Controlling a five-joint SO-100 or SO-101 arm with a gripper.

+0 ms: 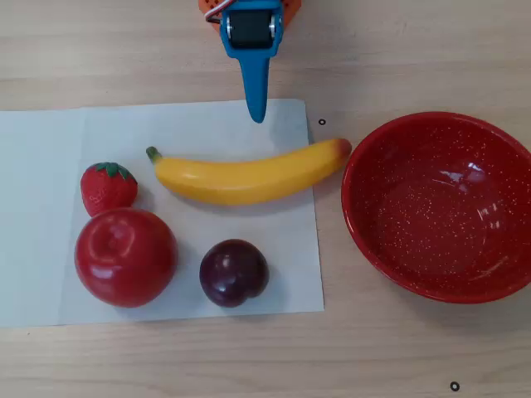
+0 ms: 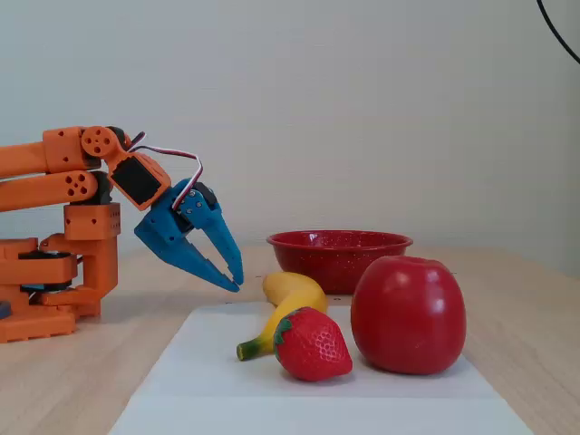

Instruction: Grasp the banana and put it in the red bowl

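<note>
The blue claw (image 1: 258,114) hangs at top centre of the overhead view, its fingers together and gripping nothing, tips just above the banana (image 1: 249,177) without touching it. The banana lies across the white paper sheet (image 1: 50,215) at mid-frame. At right, the red bowl (image 1: 365,224) sits empty.

A light wooden tabletop (image 1: 124,50) with fine horizontal grain fills the overhead view from edge to edge. A white sheet of paper (image 1: 41,215) lies flat across its left and centre, its right edge running down the middle of the frame. Small black ring marks (two can be counted) dot the wood at upper centre and lower right. In the fixed view a plain pale wall (image 2: 362,109) rises behind the tabletop, evenly lit, with a dark cable (image 2: 559,32) curving across the upper right corner.
</note>
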